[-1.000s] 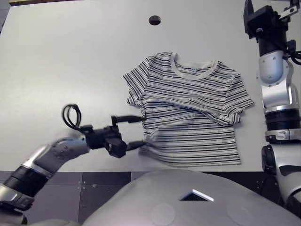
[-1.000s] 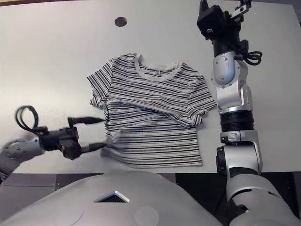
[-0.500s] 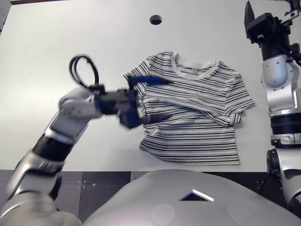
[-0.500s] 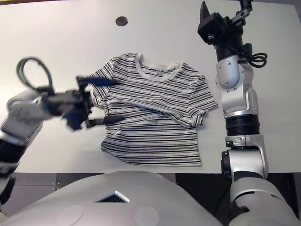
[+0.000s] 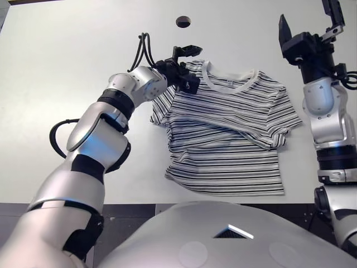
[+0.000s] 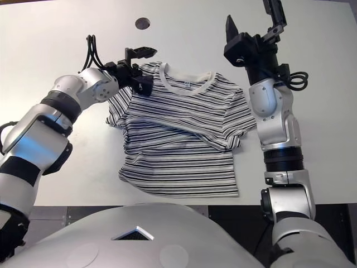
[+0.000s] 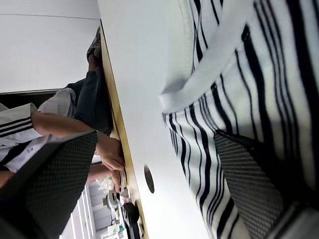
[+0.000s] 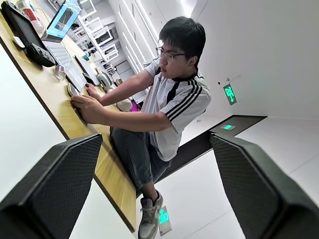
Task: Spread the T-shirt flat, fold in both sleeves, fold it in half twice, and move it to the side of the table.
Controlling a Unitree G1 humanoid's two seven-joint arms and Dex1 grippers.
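On the white table (image 5: 67, 67), head views: striped T-shirt (image 5: 228, 134) lies rumpled near the front edge. The left gripper (image 5: 195, 66) is spread apart at the shoulder on the robot's left; the right gripper (image 5: 309, 19) is raised beyond the other sleeve, wide apart. Left wrist view: one finger (image 7: 249, 189) over striped cloth beside the collar (image 7: 209, 74). Right wrist view: fingers (image 8: 55, 189) apart

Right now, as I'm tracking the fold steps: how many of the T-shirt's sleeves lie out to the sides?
2. The left sleeve lies out on the robot's left, near the left gripper. The right sleeve lies out on the robot's right. Neither is folded in over the T-shirt.
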